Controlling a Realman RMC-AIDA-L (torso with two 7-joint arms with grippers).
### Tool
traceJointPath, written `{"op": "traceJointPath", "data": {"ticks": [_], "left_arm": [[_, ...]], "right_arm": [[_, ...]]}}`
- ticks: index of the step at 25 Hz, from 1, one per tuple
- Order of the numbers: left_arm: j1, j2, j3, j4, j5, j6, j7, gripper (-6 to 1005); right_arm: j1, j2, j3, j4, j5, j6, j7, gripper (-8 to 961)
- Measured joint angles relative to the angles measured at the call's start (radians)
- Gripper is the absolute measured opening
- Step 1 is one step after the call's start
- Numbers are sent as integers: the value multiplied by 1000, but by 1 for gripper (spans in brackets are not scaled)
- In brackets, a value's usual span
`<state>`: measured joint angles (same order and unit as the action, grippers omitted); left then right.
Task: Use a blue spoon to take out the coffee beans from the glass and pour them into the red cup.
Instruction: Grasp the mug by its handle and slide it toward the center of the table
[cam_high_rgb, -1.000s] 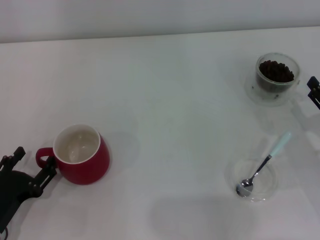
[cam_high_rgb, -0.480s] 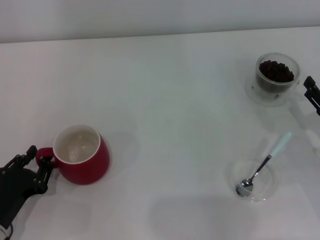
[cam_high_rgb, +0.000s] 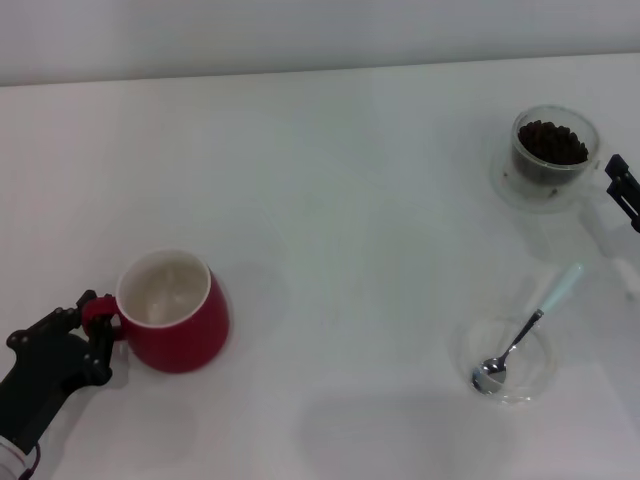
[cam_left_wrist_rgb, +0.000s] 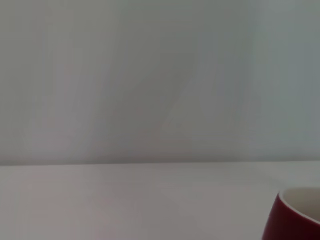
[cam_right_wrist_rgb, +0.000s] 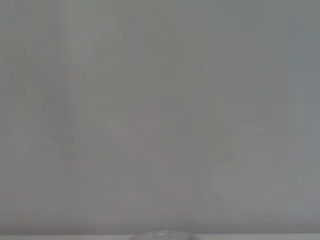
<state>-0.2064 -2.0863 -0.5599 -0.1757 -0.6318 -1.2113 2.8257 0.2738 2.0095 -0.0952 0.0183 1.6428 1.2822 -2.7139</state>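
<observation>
The red cup (cam_high_rgb: 175, 315), cream-white inside, stands at the left of the white table. My left gripper (cam_high_rgb: 95, 325) is shut on its small red handle (cam_high_rgb: 101, 313). The cup's rim also shows in the left wrist view (cam_left_wrist_rgb: 297, 215). The glass (cam_high_rgb: 555, 150) with coffee beans (cam_high_rgb: 550, 142) stands at the far right. My right gripper (cam_high_rgb: 622, 188) is just right of it, only partly in view at the frame edge. The blue spoon (cam_high_rgb: 530, 325) lies near right, its metal bowl in a flat clear dish (cam_high_rgb: 535, 375).
The flat clear dish lies near the table's front right. A pale wall runs along the table's far edge (cam_high_rgb: 320, 70). The right wrist view shows mostly the wall and a faint clear rim (cam_right_wrist_rgb: 160, 235).
My left gripper has moved in onto the cup's handle and closed there. The red cup has shifted slightly right and toward me. The right gripper has barely moved.
</observation>
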Motion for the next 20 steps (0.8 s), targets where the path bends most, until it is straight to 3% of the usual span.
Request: {"op": "traceJointPath", "data": {"ticks": [4,20], "left_arm": [[-5,0,0,-10,9,4,0,189],[-98,-2,3,-80,175,89,0,144]], "right_arm": [[0,0,1,0,0,-2,0,767],[15,0,3,4,2,1,0,767]]}}
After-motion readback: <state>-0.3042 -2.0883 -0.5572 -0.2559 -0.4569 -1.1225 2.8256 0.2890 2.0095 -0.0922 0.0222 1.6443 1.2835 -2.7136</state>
